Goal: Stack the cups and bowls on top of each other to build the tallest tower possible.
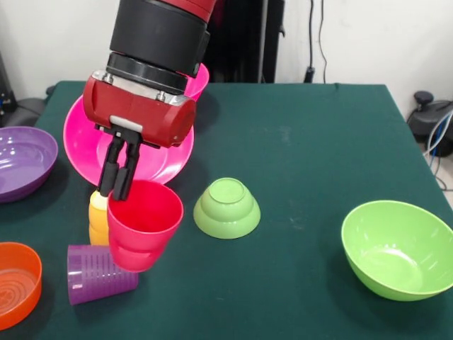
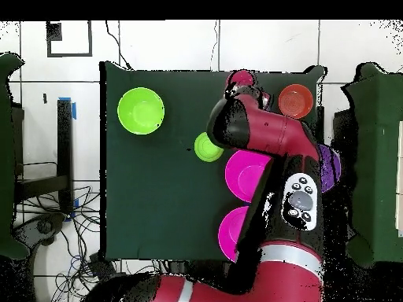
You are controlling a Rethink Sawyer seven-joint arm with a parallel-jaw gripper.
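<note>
- My gripper (image 1: pixel 119 190) hangs over the left part of the dark green table (image 1: pixel 318 142), its two black fingers (image 1: pixel 111 170) drawn close together and pinching the far left rim of the red tapered plastic cup (image 1: pixel 144 225).
- That red cup is tilted, mouth facing up and toward the camera, lifted above the cloth.
- The yellow-orange plastic cup (image 1: pixel 98 219) stands just behind it, partly hidden by it and by my fingers.
- The translucent ridged purple cup (image 1: pixel 98 273) lies on its side, just below the red cup.
- The small lime green bowl (image 1: pixel 226 207) sits upside down, to the right of the red cup.
- The large lime green bowl (image 1: pixel 396 249) sits upright, far right.
- Two hot pink bowls (image 1: pixel 159 159) lie behind my gripper; the wide purple bowl (image 1: pixel 25 161) and shallow orange bowl (image 1: pixel 18 283) sit at the left edge.
</note>
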